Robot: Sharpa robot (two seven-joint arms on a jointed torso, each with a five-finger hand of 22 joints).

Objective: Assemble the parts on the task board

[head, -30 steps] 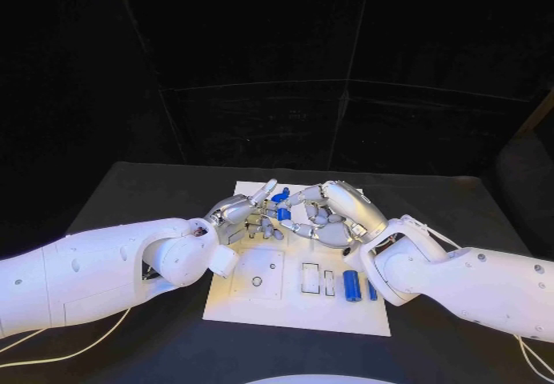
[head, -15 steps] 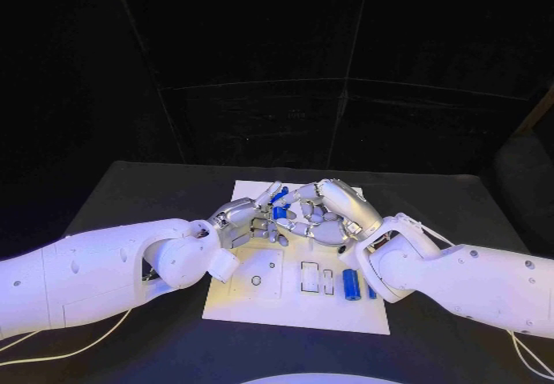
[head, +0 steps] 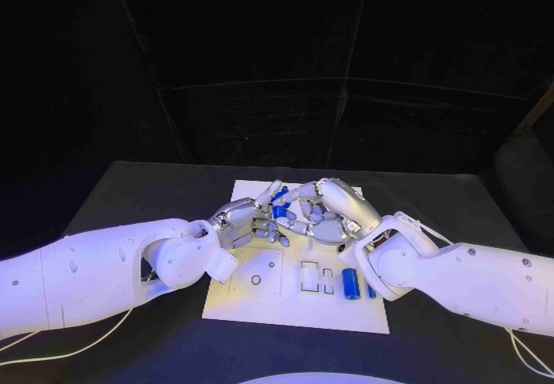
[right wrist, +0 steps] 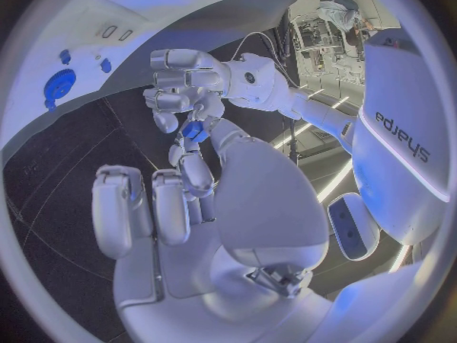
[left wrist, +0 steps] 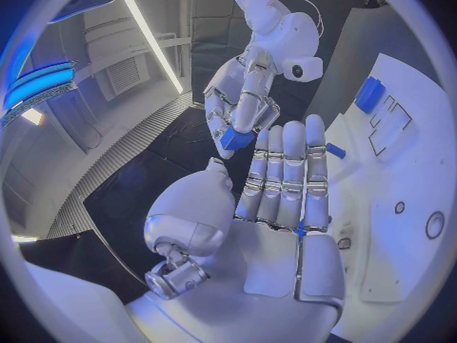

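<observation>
Above the far half of the white task board [head: 295, 308], both hands meet fingertip to fingertip over the black table [head: 138, 180]. The right hand [head: 329, 214] pinches a small blue part [head: 279, 210] between its fingertips, with the remaining fingers curled in; in the left wrist view the same part [left wrist: 235, 138] sits clamped at the tips of the right hand [left wrist: 243, 107]. The left hand [head: 242, 222] holds its fingers [left wrist: 286, 171] straight and side by side, extended toward the part; whether they touch it cannot be told, and the left hand grips nothing visible. In the right wrist view the left hand [right wrist: 181, 91] appears beyond the right hand's own fingers [right wrist: 152, 206], with the blue part [right wrist: 193, 129] between the two. On the near half of the board, two blue cylindrical parts [head: 351, 285] lie side by side to the right of several rectangular recesses [head: 310, 278]. A blue round part [right wrist: 58, 84] sits on the board's far area.
</observation>
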